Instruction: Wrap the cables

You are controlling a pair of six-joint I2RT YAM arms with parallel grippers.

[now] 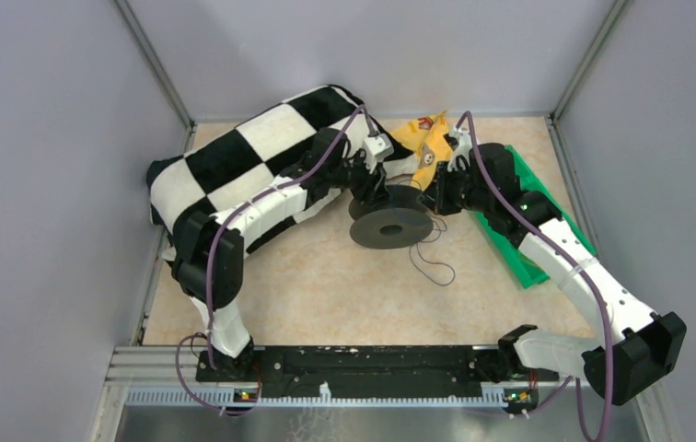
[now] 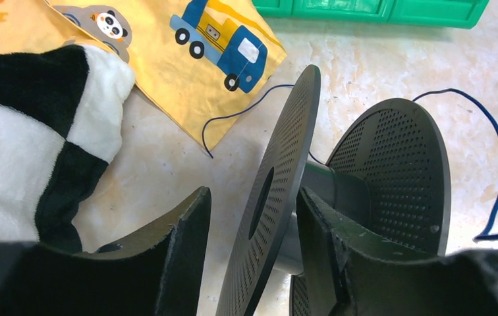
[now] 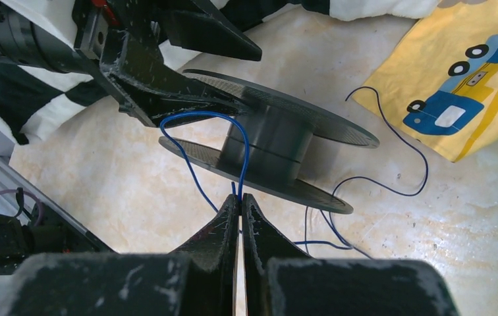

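Cable (image 3: 246, 158) between closed right jaws

Beige table (image 1: 326, 285), spool (image 1: 390, 226), cables (image 1: 432, 267), checkered blanket (image 1: 234, 157), yellow cloth (image 1: 413, 133), green tray (image 1: 526, 267)

One dark grey spool (image 1: 392, 221) lies on the table (image 1: 326, 285), and it has two perforated flanges (image 2: 391, 171). One thin blue cable (image 3: 200, 112) curls in several loose loops around and beside the spool; whether it is a single length cannot be told. Two cloths lie behind the spool: one black-and-white checkered blanket (image 1: 243, 152) to its left and one yellow printed cloth (image 1: 415, 136). One green tray (image 1: 517, 258) sits to the spool's right. Two arms meet at the spool, the left arm (image 1: 234, 221) and the right arm (image 1: 584, 276), each with two fingers (image 2: 180, 250).
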